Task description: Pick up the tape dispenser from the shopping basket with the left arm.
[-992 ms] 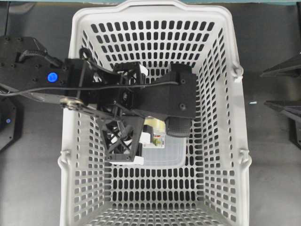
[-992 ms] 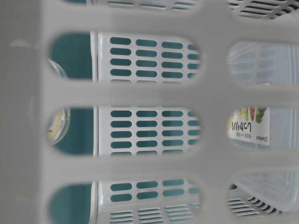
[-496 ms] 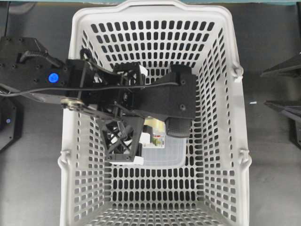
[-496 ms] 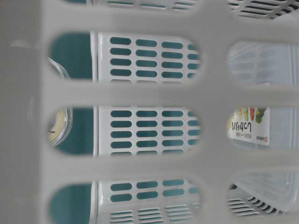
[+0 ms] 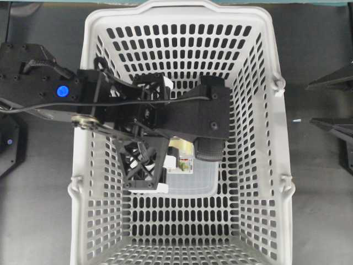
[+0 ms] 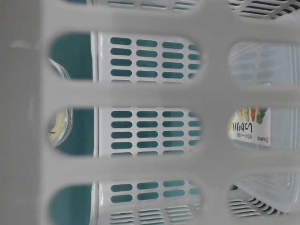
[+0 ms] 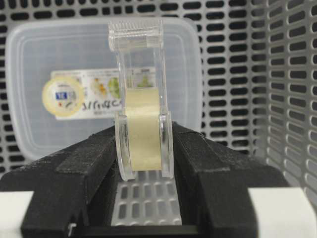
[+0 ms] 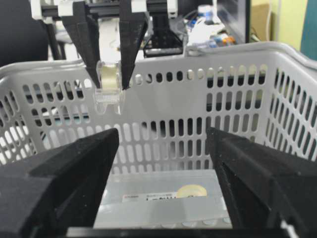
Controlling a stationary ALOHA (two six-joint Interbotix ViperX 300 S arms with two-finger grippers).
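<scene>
Dark grey tabletop (image 5: pixel 44 221) bearing the light-grey slotted shopping basket (image 5: pixel 265 33), which stands directly on it and encloses the left pincer (image 5: pixel 160 135) on all sides. A small pale fleck (image 5: pixel 297 120) lies on the tabletop, beyond the basket wall, well apart from the pincer.

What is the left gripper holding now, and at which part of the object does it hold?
The left gripper holds the tape dispenser by the two flat sides around the tape roll, its cutter end pointing away. The right gripper is open and holds nothing.
</scene>
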